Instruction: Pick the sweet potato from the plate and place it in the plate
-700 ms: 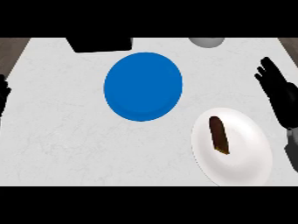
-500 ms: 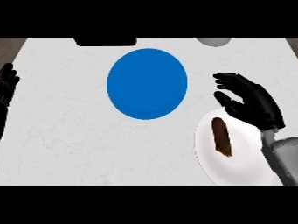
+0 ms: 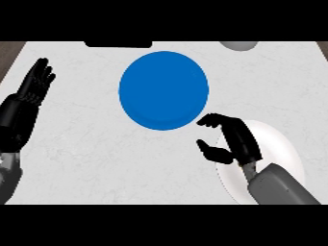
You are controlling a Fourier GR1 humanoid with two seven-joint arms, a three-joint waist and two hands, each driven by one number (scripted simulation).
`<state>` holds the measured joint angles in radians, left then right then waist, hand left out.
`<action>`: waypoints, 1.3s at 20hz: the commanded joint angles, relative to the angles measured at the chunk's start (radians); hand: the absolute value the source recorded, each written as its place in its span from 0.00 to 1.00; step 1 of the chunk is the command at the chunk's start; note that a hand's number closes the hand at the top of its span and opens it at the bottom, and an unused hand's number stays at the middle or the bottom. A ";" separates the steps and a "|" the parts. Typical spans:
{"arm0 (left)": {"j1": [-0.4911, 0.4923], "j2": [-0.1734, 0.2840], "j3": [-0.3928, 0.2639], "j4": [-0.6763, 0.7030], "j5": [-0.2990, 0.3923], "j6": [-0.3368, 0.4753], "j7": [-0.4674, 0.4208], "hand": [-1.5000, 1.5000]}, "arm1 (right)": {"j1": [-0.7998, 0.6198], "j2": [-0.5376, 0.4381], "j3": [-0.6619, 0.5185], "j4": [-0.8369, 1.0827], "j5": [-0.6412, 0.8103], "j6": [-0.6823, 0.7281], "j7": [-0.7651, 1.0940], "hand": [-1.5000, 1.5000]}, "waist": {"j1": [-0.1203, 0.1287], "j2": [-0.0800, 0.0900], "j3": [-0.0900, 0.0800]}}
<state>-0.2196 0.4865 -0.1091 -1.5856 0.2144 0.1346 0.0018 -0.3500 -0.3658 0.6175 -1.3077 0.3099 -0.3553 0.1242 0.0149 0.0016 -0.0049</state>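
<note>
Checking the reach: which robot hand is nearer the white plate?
The right. The right robot hand is over the white plate's left part, fingers curled. The left robot hand rests open near the counter's left edge, far from the plate, left of the blue plate.

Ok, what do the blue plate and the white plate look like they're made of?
Blue plate: a smooth, matte glazed ceramic or plastic, judging by its even colour with little shine. White plate: probably glossy ceramic, with a soft sheen on its rim. The right hand covers much of it.
</note>
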 commanded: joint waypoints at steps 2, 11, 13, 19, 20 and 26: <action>-0.034 -0.026 0.009 0.034 0.027 -0.021 0.007 0.50 | 0.120 0.223 0.055 0.145 0.136 -0.331 -0.165 0.00 | -0.011 0.006 0.007; 0.006 -0.016 0.048 0.013 0.011 -0.064 0.020 0.50 | 0.015 0.150 0.057 -0.080 0.404 -0.228 0.164 0.00 | -0.021 -0.009 0.002; -0.060 -0.029 0.040 0.009 0.004 -0.035 0.087 0.50 | -0.009 0.147 0.076 -0.027 0.512 -0.183 0.271 0.00 | -0.028 -0.010 0.002; -0.017 -0.020 0.047 0.003 0.005 -0.044 0.063 0.50 | -0.091 0.058 0.086 -0.062 0.563 0.233 0.626 0.00 | -0.037 -0.021 -0.004; -0.038 -0.027 0.047 0.004 0.007 -0.037 0.078 0.50 | -0.081 0.077 0.105 -0.077 0.549 0.300 0.679 0.00 | -0.042 -0.019 -0.002; -0.042 -0.046 0.026 0.007 -0.015 -0.037 0.066 0.50 | -0.181 0.147 0.063 -0.122 0.421 0.710 0.950 0.00 | -0.025 -0.008 0.001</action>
<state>-0.2605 0.4555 -0.0674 -1.5805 0.2124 0.0972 0.0750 -0.4821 -0.2541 0.7007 -1.4016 0.7931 0.1248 0.9114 -0.0152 -0.0111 -0.0051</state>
